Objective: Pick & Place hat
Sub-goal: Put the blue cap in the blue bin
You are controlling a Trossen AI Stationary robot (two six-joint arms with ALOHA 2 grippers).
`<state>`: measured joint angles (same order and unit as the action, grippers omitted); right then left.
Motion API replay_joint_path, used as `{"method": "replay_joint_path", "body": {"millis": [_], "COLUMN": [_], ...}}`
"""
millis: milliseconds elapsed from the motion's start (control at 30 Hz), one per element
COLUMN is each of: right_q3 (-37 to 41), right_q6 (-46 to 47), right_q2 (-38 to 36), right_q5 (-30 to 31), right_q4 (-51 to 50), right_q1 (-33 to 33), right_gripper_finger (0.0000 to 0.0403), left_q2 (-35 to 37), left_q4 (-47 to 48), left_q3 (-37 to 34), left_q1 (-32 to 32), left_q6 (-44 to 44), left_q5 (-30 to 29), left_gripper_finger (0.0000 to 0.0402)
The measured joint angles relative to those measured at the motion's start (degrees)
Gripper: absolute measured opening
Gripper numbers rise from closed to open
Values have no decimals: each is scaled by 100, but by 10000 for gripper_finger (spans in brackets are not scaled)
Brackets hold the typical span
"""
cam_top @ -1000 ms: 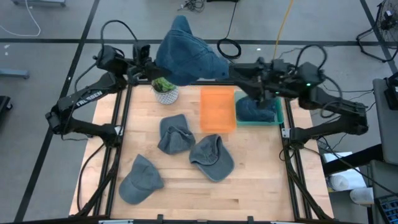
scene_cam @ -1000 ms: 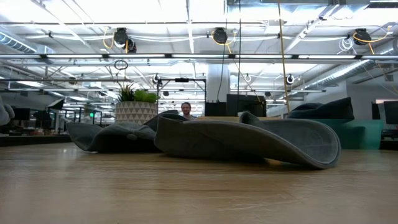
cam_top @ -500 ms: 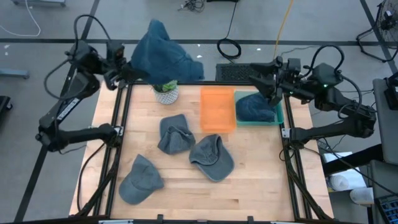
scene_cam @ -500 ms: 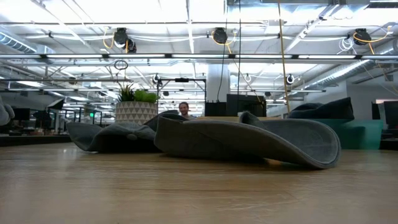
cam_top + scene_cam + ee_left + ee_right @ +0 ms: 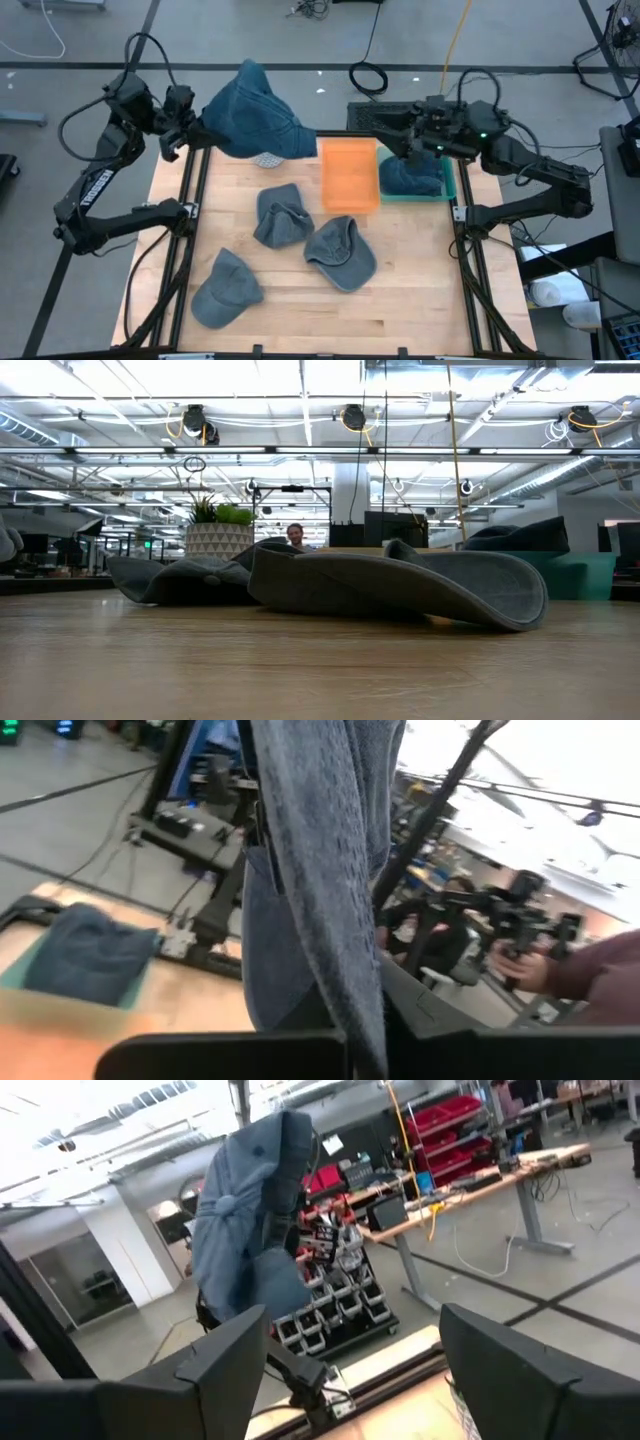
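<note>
Three limp blue denim caps lie low on the wooden desk (image 5: 400, 300): one at lower left (image 5: 224, 290), one at centre (image 5: 340, 252), one just above it (image 5: 279, 214). Further up, an orange plastic bin (image 5: 349, 175) sits beside a teal tray (image 5: 450, 180) holding a folded cap (image 5: 410, 177). At upper left, the left pincer (image 5: 196, 130) is clenched on a big blue denim hat (image 5: 250, 118), held aloft. Upper right, the right pincer (image 5: 392, 118) hangs released above the tray.

1. We see a grey concrete floor (image 5: 80, 30) strewn with cables around the wooden tabletop (image 5: 420, 290)
2. Beyond it we see bright ceiling lights (image 5: 300, 375), pipes and a seated person (image 5: 296, 536)
</note>
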<state>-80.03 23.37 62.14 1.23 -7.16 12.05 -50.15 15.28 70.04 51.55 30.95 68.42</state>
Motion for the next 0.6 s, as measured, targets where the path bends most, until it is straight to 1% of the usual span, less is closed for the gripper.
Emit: {"method": "replay_joint_path", "body": {"millis": [133, 267, 367, 467, 600], "right_q3": [0, 0, 0, 0, 2], "right_q6": [45, 301, 362, 354, 270], "right_q2": [179, 375, 491, 605, 798], "right_q5": [-28, -291, -331, -557, -713], "right_q4": [0, 0, 0, 52, 279], "right_q1": [-19, -28, -31, -43, -79], "right_gripper_finger": [279, 279, 279, 279, 279], "left_q2": [0, -11, -9, -9, -70], "left_q4": [451, 996, 1318, 1507, 1514], "left_q3": [0, 0, 0, 0, 0], "left_q1": [-127, -370, -648, -975, -1479], "left_q6": [-402, -827, -1067, -1232, -1229], "left_q5": [-379, -904, -1405, -1901, -2541], "left_gripper_finger": [8, 8, 8, 8, 8]}}
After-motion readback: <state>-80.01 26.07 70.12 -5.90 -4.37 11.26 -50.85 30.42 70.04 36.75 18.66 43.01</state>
